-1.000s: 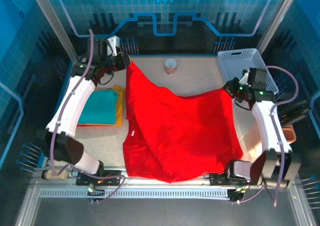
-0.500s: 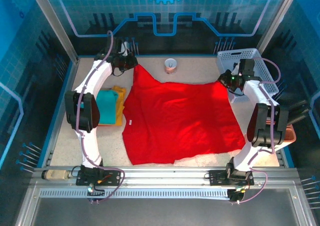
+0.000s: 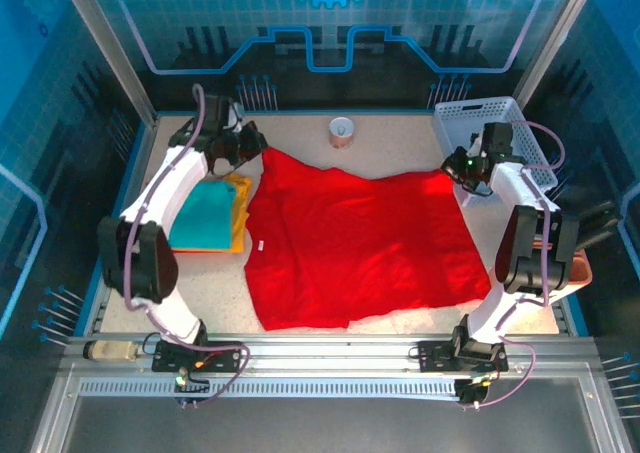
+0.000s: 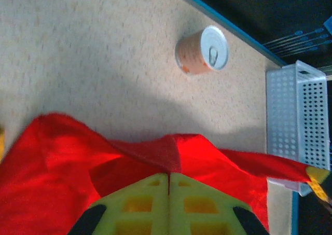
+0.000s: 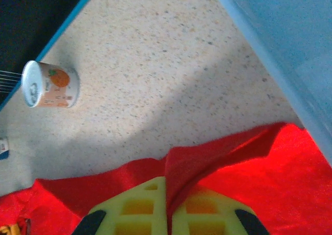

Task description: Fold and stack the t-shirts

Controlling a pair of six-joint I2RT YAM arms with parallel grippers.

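Left gripper (image 4: pixel 168 174), right gripper (image 5: pixel 167 179) both clamped on far corners of red t-shirt (image 3: pixel 360 243); cloth lies spread between them and toward the near side. Risk: uneven pull, thin pinch slips, corner drops, hem bunches.

Yellow-orange shirt (image 3: pixel 240 199) mostly covered by teal shirt (image 3: pixel 203 223), left of top view. Basket (image 4: pixel 296 115) lower end behind red shirt (image 4: pixel 52 167), left wrist view.

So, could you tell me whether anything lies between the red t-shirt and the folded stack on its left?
Nothing visible does. The red t-shirt lies spread right beside the stack, teal t-shirt on yellow-orange t-shirt; the can and basket sit at the far side, away from that path.
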